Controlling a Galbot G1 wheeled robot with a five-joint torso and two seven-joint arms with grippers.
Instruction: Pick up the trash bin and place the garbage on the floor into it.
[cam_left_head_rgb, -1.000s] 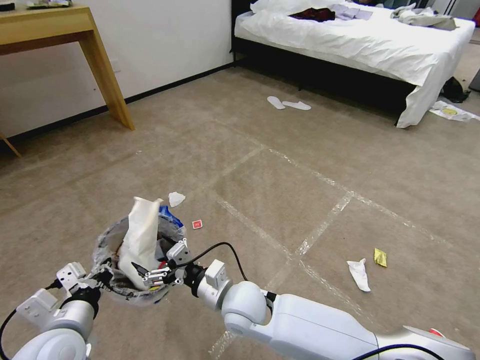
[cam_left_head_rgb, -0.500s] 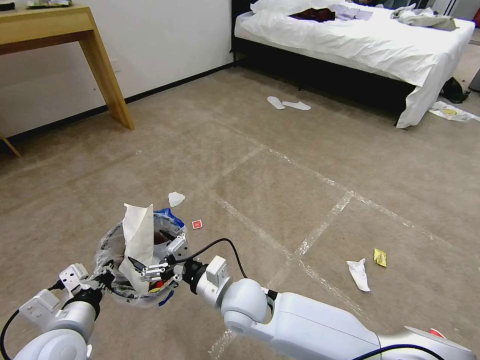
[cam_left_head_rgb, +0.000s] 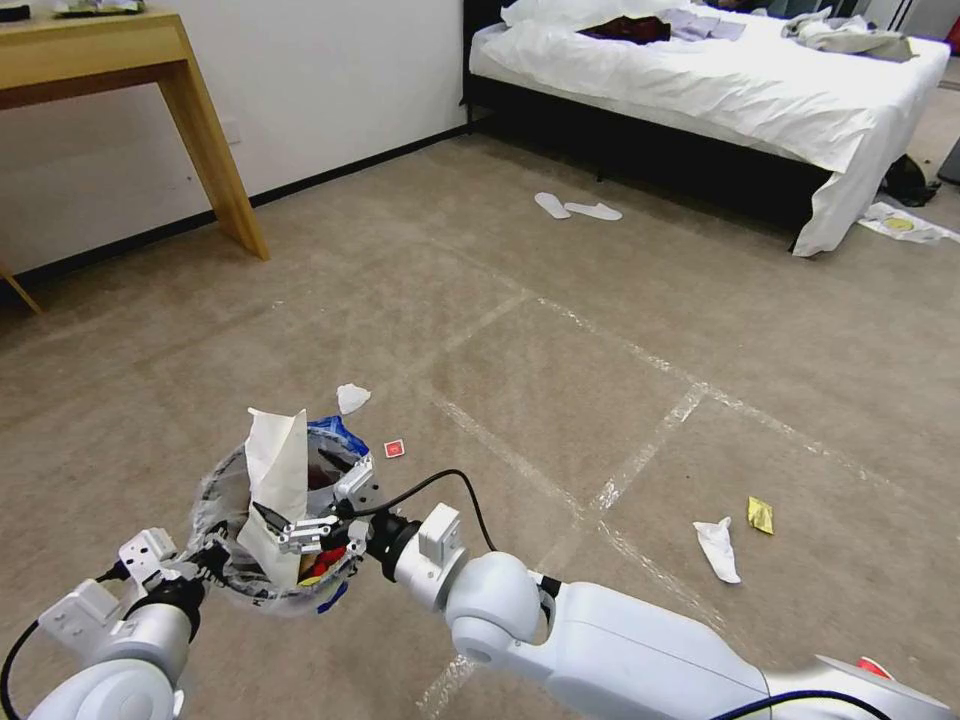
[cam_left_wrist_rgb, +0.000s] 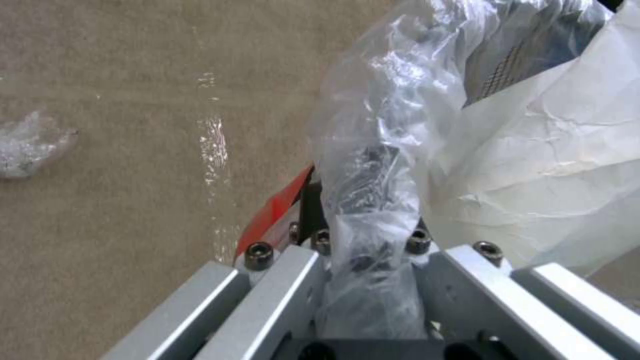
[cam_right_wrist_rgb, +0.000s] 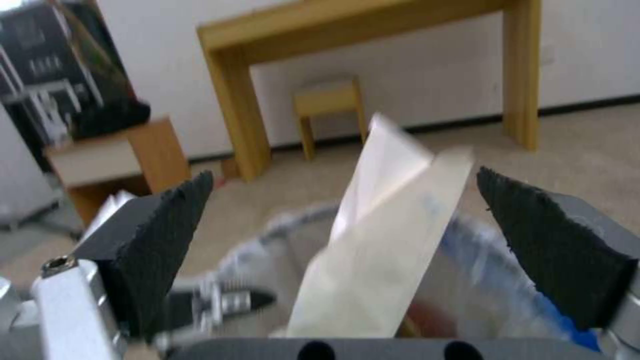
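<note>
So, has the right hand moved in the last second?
Yes. The right hand, open at the trash bin, shifted slightly up-image, toward the red scrap.

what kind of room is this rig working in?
Looks like a bedroom, possibly a hotel room: a bed with white sheets, a pair of white slippers on the carpeted floor, and a wooden desk against the wall.

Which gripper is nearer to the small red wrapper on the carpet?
Right. The right gripper is open over the trash bin, on the side toward the red wrapper. The left gripper is shut on the bin's rim at the side away from it.
</note>
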